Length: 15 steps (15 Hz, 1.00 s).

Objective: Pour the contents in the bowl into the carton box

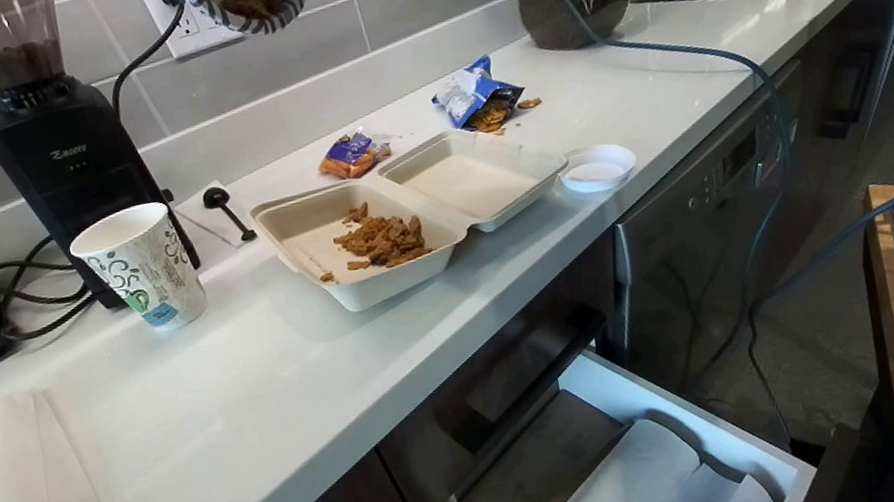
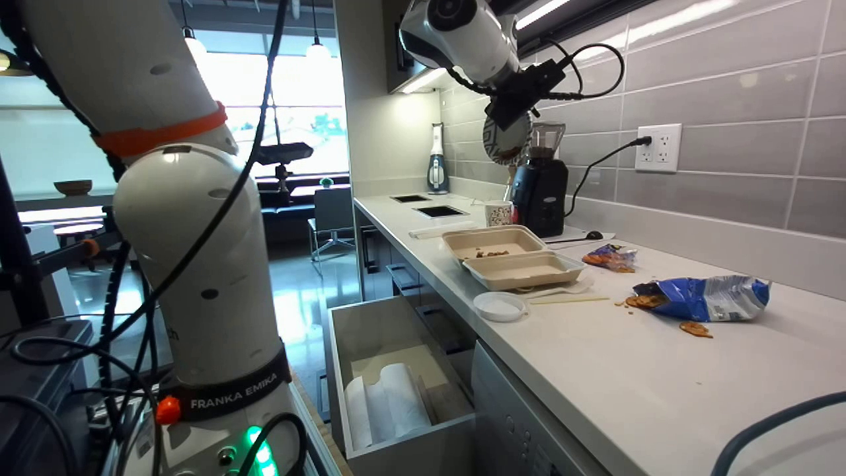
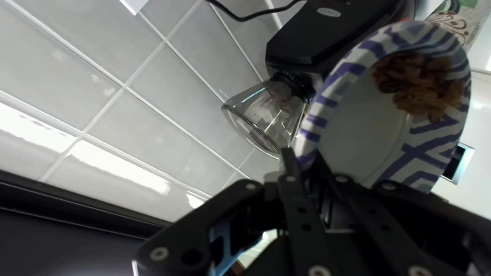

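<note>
Black gripper [image 3: 305,163], nearest, at five o'clock in the wrist view, its fingers clenched on the rim of a blue-and-white patterned bowl [image 3: 364,122]. The bowl lies toward three o'clock, tipped steeply, and a clump of brown-orange food [image 3: 424,86] sits inside it, toward the bowl's own two o'clock, so the pour looks unfinished. Next outward, in an exterior view, is the beige carton box [image 1: 480,176] on the counter [image 1: 193,425], its two halves side by side; the bowl hangs apart from it, higher, at eleven o'clock. A loose heap of similar food [image 1: 381,241] lies in the box's nine o'clock half, while the three o'clock half shows none. Judging by that heap, much of the pouring is probably done. What seems left is to settle the bowl above the box and shake the clump free; whether it is over the box now cannot be told. Farthest, beyond the box, lie a purple-and-orange snack packet [image 1: 350,156] at eleven o'clock and a blue snack packet [image 1: 469,91] at one o'clock
</note>
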{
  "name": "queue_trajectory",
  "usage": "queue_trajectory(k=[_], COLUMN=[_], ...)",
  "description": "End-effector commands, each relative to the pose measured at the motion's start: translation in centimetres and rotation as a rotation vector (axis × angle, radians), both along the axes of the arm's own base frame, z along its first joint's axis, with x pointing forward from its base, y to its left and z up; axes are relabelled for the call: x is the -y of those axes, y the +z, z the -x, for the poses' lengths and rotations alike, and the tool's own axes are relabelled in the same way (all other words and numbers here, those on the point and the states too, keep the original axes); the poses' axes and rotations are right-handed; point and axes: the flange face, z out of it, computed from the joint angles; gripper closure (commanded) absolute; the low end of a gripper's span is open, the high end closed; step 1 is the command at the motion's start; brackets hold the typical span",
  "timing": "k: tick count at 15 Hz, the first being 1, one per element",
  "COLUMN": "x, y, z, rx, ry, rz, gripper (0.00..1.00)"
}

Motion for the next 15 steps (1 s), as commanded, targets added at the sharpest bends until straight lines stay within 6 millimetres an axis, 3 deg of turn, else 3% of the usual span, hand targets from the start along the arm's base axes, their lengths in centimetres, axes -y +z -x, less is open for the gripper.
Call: queue_trajectory(k=[1,3,4,5,7,8,15], x=[0.0,-0.2,-0.2,-0.2,-0.1,-0.1,0.0], y=[-0.7,-1.3,-0.6,-0.8,-0.7,-0.7,0.3], z=[1.2,1.3,0.5,0.5,0.5,0.5,0.7], rx=[0.005,-0.004,-0.01,-0.015,-0.015,-0.015,0.042], ry=[0.013,0.015,-0.006,-0.007,-0.009,-0.01,0.067], rz=[0.078,0.083,0.034,0.031,0.028,0.028,0.049], gripper=[0.97,0.97,0.97,0.89,0.89,0.97,0.97])
